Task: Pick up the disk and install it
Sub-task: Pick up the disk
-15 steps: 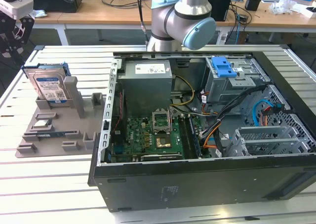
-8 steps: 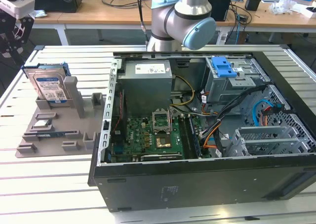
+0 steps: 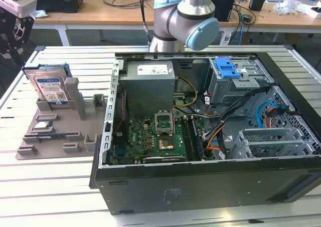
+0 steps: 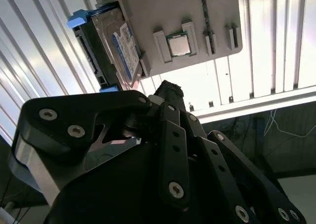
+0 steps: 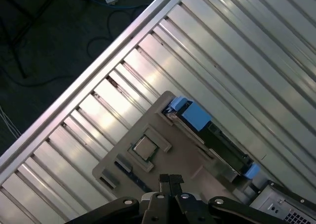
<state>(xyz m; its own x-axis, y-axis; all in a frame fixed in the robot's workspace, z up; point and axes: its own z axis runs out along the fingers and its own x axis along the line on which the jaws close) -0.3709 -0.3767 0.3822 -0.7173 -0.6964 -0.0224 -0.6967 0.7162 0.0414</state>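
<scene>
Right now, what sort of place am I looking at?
Probably a robotics lab or test bench for computer assembly. A robot arm stands behind an open computer case on a slatted metal table, the disk sits in a grey parts fixture, and cable-strewn desks run along the back.

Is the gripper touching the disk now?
Apart. In the first wrist view the gripper hangs clear of the disk, with bare holder between them.

at the exterior view's left, the disk (image 3: 50,85) seemingly stands in a tray (image 3: 47,147).
</scene>
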